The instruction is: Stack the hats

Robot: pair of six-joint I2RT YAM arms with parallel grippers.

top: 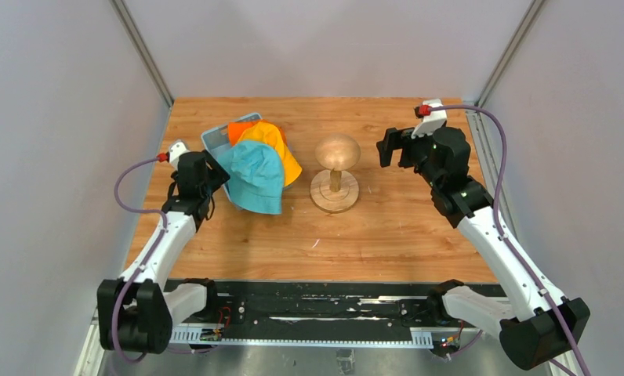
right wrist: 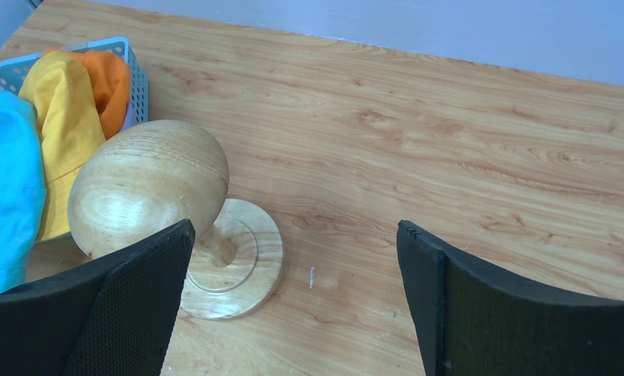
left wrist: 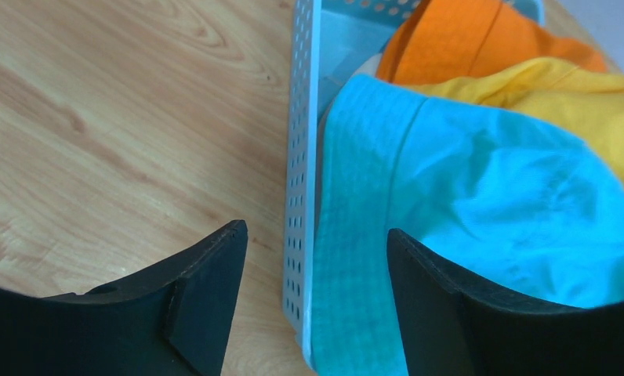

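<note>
When seen from above, three hats lie piled in the light blue basket (top: pixel 212 139) on the left part of the table (top: pixel 387 227). The teal hat (top: pixel 258 176) is in front and hangs over the basket's near edge. The yellow hat (top: pixel 277 142) lies behind it, and the orange hat (top: pixel 237 129) peeks out at the back.

From up there the left gripper (left wrist: pixel 317 235) just looks close to the basket. Its own camera shows more: the jaws are spread, with the basket's holey wall and the teal hat's brim between them. A gap shows beside the left finger, so nothing is pinched.

The right gripper (right wrist: pixel 293 227) is spread wide with nothing in it. Its camera looks down on the wooden hat stand (right wrist: pixel 156 188), which is bare and stands just right of the basket.
</note>
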